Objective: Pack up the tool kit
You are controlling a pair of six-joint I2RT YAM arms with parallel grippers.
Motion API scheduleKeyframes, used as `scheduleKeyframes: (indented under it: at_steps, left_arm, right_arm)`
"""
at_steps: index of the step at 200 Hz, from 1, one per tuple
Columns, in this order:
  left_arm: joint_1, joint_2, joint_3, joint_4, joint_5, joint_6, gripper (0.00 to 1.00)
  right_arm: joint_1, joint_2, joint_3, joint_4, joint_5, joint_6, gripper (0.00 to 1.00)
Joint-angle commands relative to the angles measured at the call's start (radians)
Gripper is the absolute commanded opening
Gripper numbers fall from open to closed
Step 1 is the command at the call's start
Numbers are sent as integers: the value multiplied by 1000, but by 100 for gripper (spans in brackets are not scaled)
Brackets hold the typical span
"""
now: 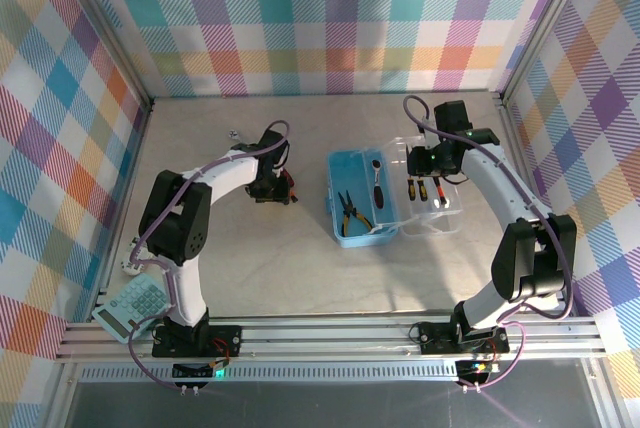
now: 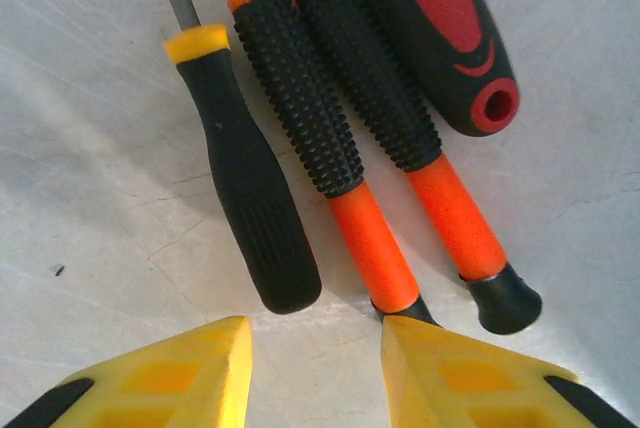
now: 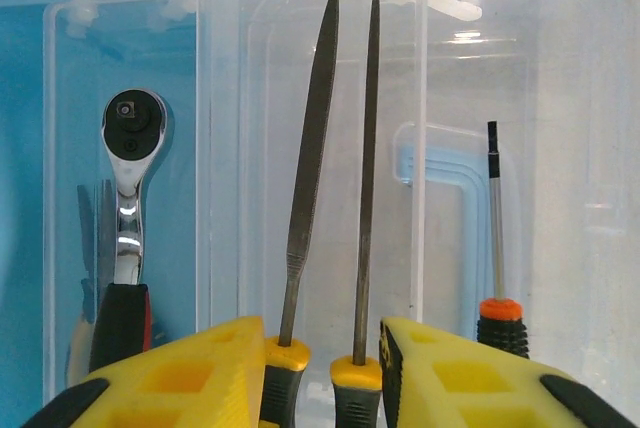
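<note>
Two tools sit part-way open over pieces of the tool kit, one on each side of the open case.
Light-blue case (image 1: 358,198) lies mid-worktop (image 1: 260,278) with the ratchet (image 1: 375,170) and pliers (image 1: 350,213) inside, its clear lid (image 1: 445,213) folded out to the right. Left tool (image 2: 315,368) is left of the case, its yellow fingers (image 2: 190,373) narrowly apart and gripping nothing. Four screwdrivers (image 2: 300,118) lie side by side on the worktop just ahead of it, and one orange handle ends at the right finger's edge. Right tool (image 3: 322,348) is over the lid, jaws likewise part-way apart, with the handles of two yellow-collared files (image 3: 310,148) showing in the gap. One small orange-collared screwdriver (image 3: 497,238) lies just right of them.
</note>
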Motion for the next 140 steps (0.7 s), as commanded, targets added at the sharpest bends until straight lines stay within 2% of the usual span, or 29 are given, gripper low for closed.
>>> scheduleKeyframes:
  at_steps: [1, 66, 140]
  left_arm:
    - [0, 12, 14, 1, 16, -5, 38]
    - [-27, -44, 17, 0, 45, -11, 36]
    - [-32, -7, 32, 29, 71, -26, 42]
  right_arm:
    - [9, -39, 14, -17, -13, -15, 37]
    - [9, -46, 2, -10, -19, -14, 37]
    - [12, -48, -9, -7, -25, -15, 37]
